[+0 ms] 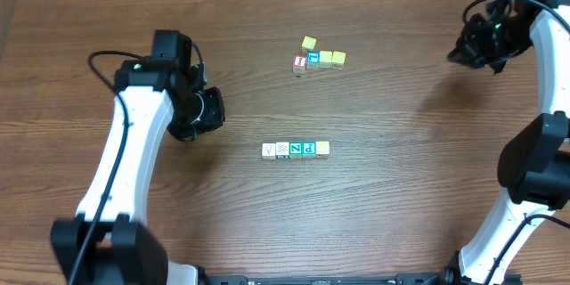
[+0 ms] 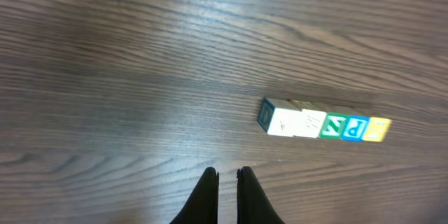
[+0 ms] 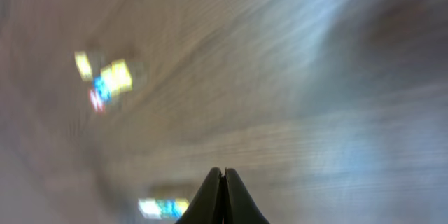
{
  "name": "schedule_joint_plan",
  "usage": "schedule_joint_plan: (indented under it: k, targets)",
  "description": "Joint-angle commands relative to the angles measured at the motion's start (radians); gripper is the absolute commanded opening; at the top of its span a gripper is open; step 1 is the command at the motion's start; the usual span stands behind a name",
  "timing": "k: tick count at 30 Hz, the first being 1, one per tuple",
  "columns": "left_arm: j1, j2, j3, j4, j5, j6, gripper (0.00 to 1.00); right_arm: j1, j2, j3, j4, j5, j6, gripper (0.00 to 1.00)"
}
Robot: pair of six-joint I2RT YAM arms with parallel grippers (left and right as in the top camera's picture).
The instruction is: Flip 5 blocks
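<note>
Blocks [image 1: 295,149]: five small letter cubes in one straight row, touching side to side, resting on the table [image 1: 374,223].
- Order, from the left gripper's end outward: first whitish cube [image 2: 283,121], second whitish cube [image 2: 309,123], green Z cube [image 2: 332,126], teal cube [image 2: 355,127], pale yellow cube [image 2: 378,129].
- Place: ahead of the left gripper [image 2: 227,175] and off to the right in the left wrist view, well apart from its fingertips. The row lies between the two grippers and nearer the left one.

Left gripper: fingers drawn together, only a sliver between the tips. It holds nothing and hangs over bare wood.

Right gripper [image 3: 223,173]: fingers pressed tip to tip, holding nothing, far from the row at the table's far right. Its wrist view is blurred, and the cubes show there only as colour smears.

Second cluster [image 1: 319,56]: a red-faced cube [image 1: 300,61], a blue-faced cube [image 1: 313,57] and three yellow ones, beyond the row and apart from both grippers.
</note>
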Motion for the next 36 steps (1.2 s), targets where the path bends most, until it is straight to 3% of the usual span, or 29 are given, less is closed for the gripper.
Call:
schedule_joint_plan:
  k: [1,7,13,19,27,36]
  targets:
    - [0.003,-0.074,0.012,-0.014,-0.014,0.015,0.04,0.079,-0.023,0.018,-0.069,-0.072,-0.131,0.04]
    - [0.003,-0.074,-0.010,-0.019,-0.014,0.016,0.04,0.237,-0.023,0.000,-0.196,-0.042,-0.227,0.04]
    - [0.003,-0.073,-0.089,0.020,-0.012,0.015,0.04,0.389,-0.023,-0.083,-0.172,-0.029,-0.219,0.04]
    - [0.003,-0.073,-0.185,0.081,0.009,0.015,0.04,0.452,-0.023,-0.192,-0.047,0.146,-0.008,0.04]
    - [-0.031,-0.061,-0.269,0.175,0.031,-0.025,0.04,0.483,-0.023,-0.420,0.147,0.214,0.087,0.04]
    - [-0.124,0.019,-0.269,0.203,-0.008,-0.049,0.04,0.487,-0.023,-0.531,0.269,0.334,0.179,0.04]
